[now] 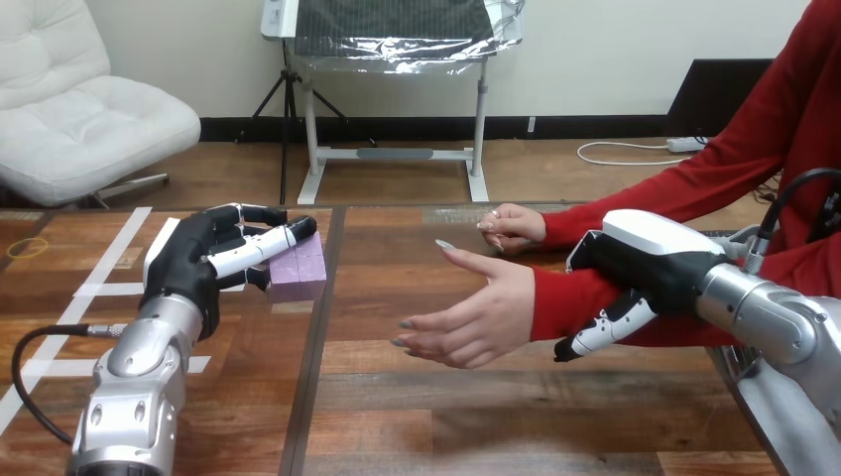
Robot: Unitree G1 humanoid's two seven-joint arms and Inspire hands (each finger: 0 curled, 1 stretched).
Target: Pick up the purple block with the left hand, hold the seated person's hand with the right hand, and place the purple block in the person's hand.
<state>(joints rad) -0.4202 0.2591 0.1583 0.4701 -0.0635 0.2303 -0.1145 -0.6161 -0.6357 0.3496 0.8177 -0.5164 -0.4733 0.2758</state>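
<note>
Left robot hand [193, 263]: fingers and thumb closed round the purple block [300, 270], held at the fingertips low over the counter [417, 416]. Whether the block is fully clear of the surface cannot be told, so pick-up is judged done or nearly so. Right robot hand [645, 266]: laid over the person's red-sleeved forearm [555, 302] just behind the wrist, with a finger curled beneath it; hold judged made. The person's hand [476, 317] lies open, palm turned away, well apart from the block. Outstanding: carry the block across and release it into that palm.
</note>
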